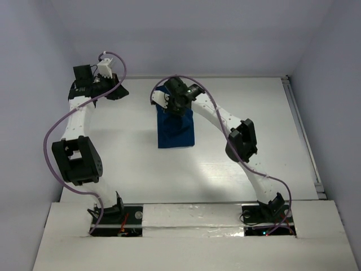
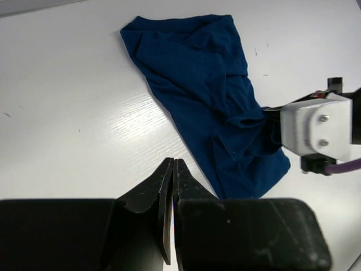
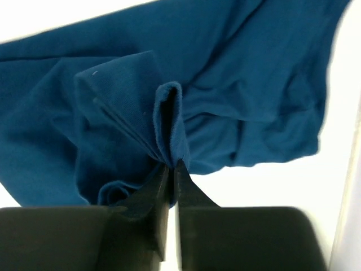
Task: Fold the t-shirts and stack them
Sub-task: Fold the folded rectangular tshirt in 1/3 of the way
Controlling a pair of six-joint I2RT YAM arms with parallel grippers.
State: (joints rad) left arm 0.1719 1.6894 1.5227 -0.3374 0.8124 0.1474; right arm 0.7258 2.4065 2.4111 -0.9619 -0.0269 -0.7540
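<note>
A dark navy-blue t-shirt (image 1: 176,133) lies bunched and partly folded near the middle of the white table; no printed graphic shows. It also shows in the left wrist view (image 2: 203,96) and the right wrist view (image 3: 237,84). My right gripper (image 1: 174,111) sits over the shirt's far edge and is shut on a pinched fold of the cloth (image 3: 169,121), lifting that edge a little. My left gripper (image 1: 115,90) is shut and empty, off to the far left of the shirt, above bare table (image 2: 172,164).
The white table (image 1: 113,152) is walled by grey panels at the back and sides. A metal rail (image 1: 304,135) runs along the right edge. The right arm's white wrist housing (image 2: 316,132) shows beside the shirt in the left wrist view.
</note>
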